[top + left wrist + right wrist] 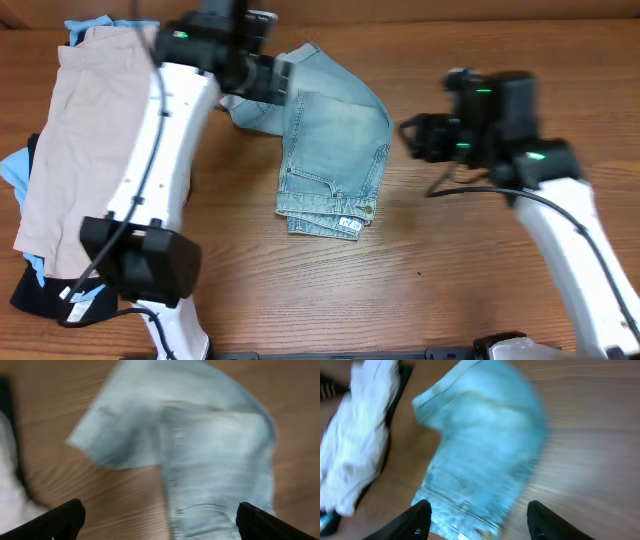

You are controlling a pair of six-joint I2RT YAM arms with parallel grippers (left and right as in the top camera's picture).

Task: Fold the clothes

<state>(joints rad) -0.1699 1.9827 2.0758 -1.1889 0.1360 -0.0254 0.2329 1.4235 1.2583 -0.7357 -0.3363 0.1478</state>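
Observation:
The light-blue denim shorts lie folded in half lengthwise on the wooden table, waistband toward the front, a cuff sticking out at the back left. They also show in the left wrist view and the right wrist view, both blurred. My left gripper is open and empty above the shorts' back left part. My right gripper is open and empty just right of the shorts.
A pile of other clothes lies at the left: beige khaki shorts on top, a black garment and blue fabric beneath. In the right wrist view the beige shorts show at the left.

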